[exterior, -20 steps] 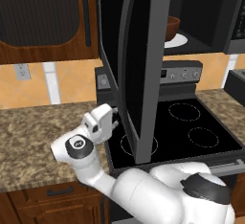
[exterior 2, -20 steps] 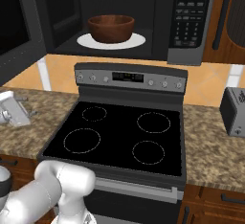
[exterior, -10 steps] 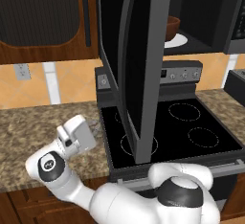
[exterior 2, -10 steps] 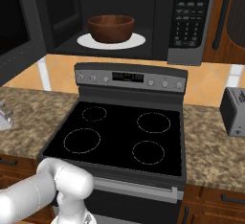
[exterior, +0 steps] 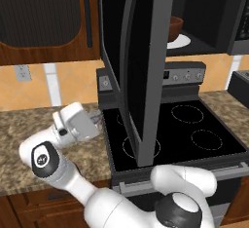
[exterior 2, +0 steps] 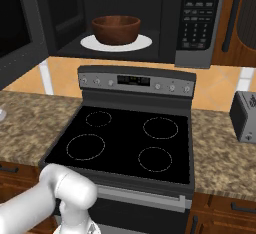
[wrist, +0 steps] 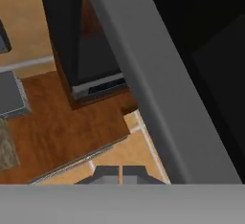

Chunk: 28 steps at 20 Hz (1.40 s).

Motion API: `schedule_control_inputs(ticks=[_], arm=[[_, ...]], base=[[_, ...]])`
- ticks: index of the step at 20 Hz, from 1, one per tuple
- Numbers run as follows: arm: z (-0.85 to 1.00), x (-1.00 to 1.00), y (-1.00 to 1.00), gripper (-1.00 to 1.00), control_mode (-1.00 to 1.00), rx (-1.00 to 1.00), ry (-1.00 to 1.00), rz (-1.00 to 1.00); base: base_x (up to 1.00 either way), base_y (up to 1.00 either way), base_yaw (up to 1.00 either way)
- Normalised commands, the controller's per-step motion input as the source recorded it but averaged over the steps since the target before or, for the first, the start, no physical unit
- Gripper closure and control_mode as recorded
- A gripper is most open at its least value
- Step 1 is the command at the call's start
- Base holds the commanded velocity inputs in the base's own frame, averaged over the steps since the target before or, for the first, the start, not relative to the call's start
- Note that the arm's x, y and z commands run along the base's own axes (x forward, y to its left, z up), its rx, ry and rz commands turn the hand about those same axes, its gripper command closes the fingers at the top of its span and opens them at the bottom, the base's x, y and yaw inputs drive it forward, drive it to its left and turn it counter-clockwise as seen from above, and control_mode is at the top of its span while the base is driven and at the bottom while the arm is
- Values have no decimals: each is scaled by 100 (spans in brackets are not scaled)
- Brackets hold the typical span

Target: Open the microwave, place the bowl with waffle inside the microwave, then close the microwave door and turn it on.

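While microwave door [exterior: 141, 71] hangs open, keypad [exterior 2: 194, 15] writing unreadable; gripper [wrist: 120, 174] fingers together, empty.

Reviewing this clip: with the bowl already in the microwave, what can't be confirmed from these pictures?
- Waffle: bowl wall hides its contents in the right base view.
- Bowl in the left base view: mostly covered by the open door.
- Claw in the hand view: tips together, nothing between them, lower part cut by the bottom edge.

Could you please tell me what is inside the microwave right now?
Inside the microwave, the bowl sits on a white plate. The bowl's rim hides whatever lies within it.
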Motion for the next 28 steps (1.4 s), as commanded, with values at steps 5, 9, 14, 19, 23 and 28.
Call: schedule_control_inputs(ticks=[5, 9, 14, 19, 23, 28], arm=[[44, -56, -53, 100, -100, -23, 13, -6], [49, -52, -47, 100, -100, -27, 22, -7], [85, -35, -15, 100, -100, -16, 23, -7], [97, -37, -29, 100, -100, 2, 23, -4], [77, -17, -93, 100, -100, 16, 50, 0], [28, 3, -100, 100, -100, 16, 74, 0]], base=[[0, 0, 0], [0, 0, 0], [0, 0, 0], [0, 0, 0], [0, 0, 0], [0, 0, 0]])
